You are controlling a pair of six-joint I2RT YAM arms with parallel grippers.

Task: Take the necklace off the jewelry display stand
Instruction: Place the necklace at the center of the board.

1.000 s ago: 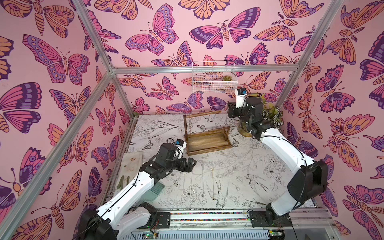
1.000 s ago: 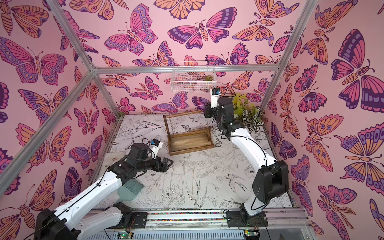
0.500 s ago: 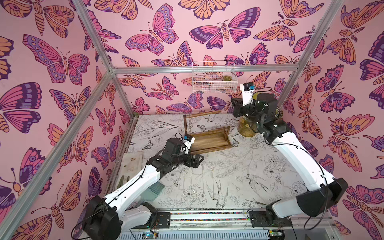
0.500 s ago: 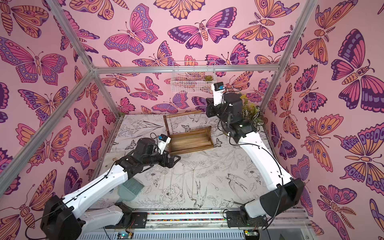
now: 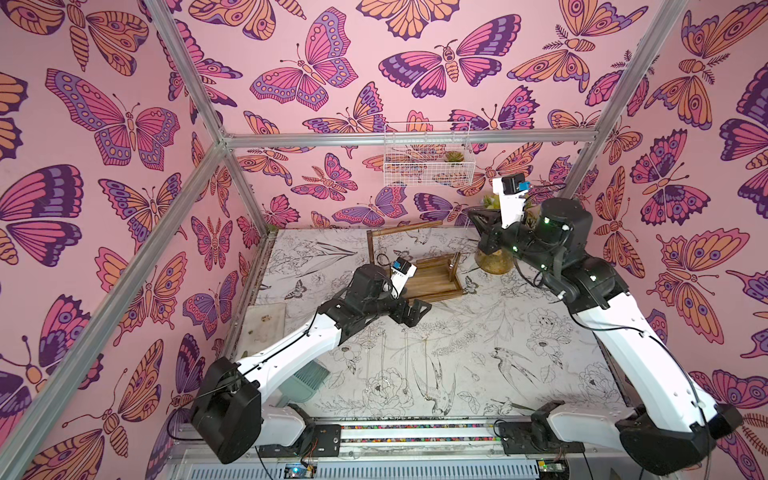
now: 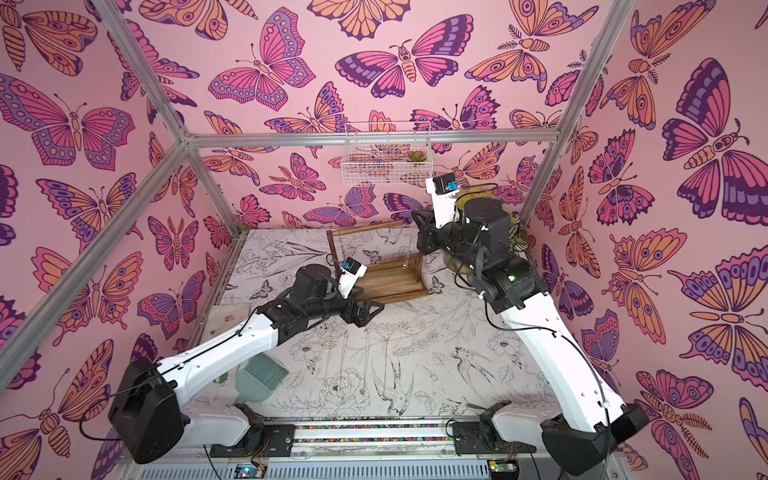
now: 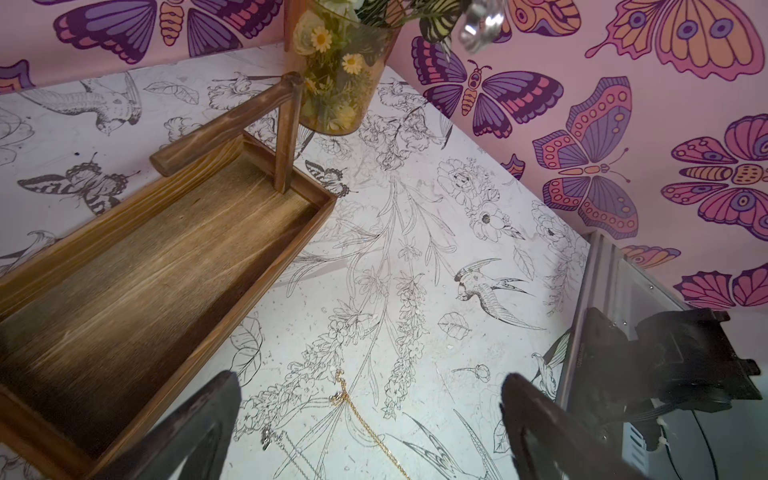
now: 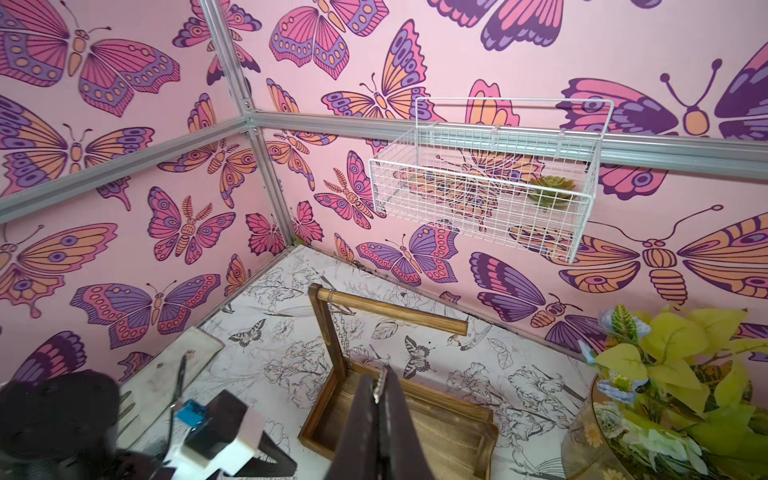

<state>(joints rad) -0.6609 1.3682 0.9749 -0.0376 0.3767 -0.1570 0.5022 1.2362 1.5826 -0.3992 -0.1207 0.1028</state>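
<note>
Necklace [image 8: 377,386] is off the bar, I reckon. The right gripper [image 5: 473,214] is pinched tight on its links and holds it up in the air, just past the free end of the crossbar of the jewelry display stand [image 8: 395,318], w/ the rest dangling over the tray's end. Vs. a sec ago the R elbow has dropped low and wide and the gripper has edged outward from the bar. So the necklace looks clear, though it's too thin to be sure.

L arm has pushed fwd. The left gripper [image 7: 368,386], jaws spread wide and empty, now hangs over the bench [image 7: 436,232] just in front of the tray. Below it a gold chain [image 7: 365,424] and a silver chain [image 7: 286,446] lie flat. A looped chain [image 8: 337,328] hangs on the bar by the stand's other post, so prob. more to lift after this one.
</note>
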